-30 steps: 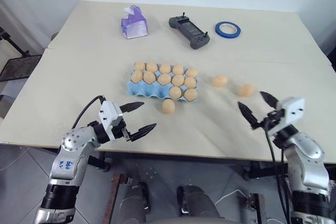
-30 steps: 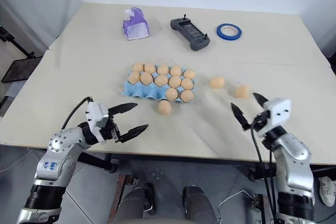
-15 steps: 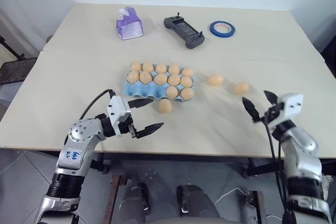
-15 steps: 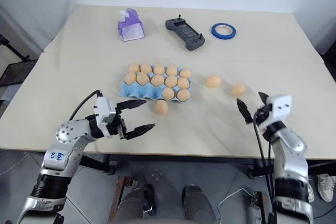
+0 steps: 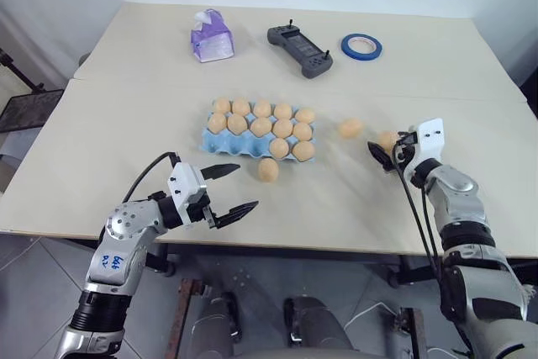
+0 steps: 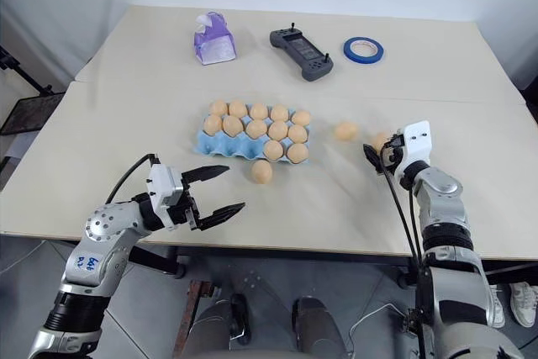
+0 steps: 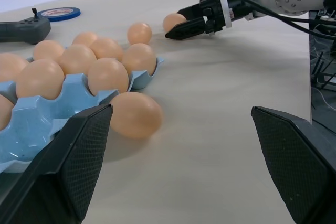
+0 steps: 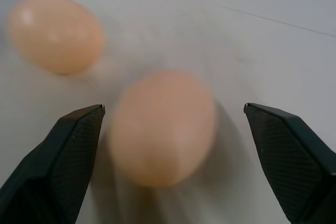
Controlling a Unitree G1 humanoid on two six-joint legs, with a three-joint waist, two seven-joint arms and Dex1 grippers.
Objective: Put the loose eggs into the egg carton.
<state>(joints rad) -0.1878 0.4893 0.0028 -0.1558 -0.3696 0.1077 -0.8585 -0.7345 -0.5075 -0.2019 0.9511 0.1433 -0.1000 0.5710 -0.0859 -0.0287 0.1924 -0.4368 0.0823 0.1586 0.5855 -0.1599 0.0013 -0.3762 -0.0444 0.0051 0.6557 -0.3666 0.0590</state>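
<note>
I see bright, even, diffuse light with soft, faint shadows on the beige table [image 5: 126, 124]. My right wrist view is blurred; the nearest tan-brown oval egg [image 8: 163, 127] looks smeared.

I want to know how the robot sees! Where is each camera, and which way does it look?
Head cameras: high up, looking down on the table, egg carton and both arms.
Left wrist camera: on the left gripper, looking along its fingers at the carton and nearest loose egg.
Right wrist camera: on the right gripper, its fingers either side of an egg.
Shared: both wrist views show that egg.
</note>
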